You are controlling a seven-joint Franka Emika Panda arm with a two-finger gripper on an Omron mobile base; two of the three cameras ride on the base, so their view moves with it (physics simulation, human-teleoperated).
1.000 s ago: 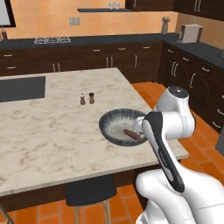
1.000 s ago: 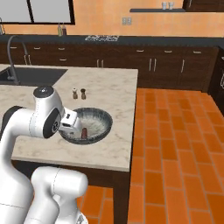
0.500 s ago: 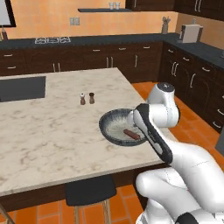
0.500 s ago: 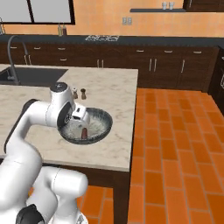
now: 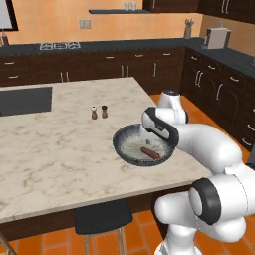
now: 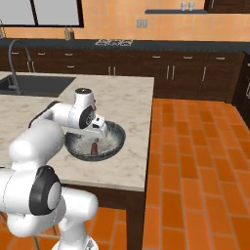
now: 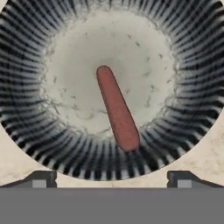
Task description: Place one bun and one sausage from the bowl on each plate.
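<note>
One sausage point(image 7: 117, 108) lay on the pale floor of the bowl point(image 5: 124, 142), which sat near the island counter's point(image 5: 55, 149) right edge (salt and pepper shakers point(image 5: 98, 112) stood just behind it). My claw point(image 7: 111, 179) hung directly above the sausage, fingers spread wide, pinching nothing.

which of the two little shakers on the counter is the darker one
The right-hand shaker in the left base view, nearer the bowl, is darker, brown with a black top; its neighbour has a pale top.
</note>
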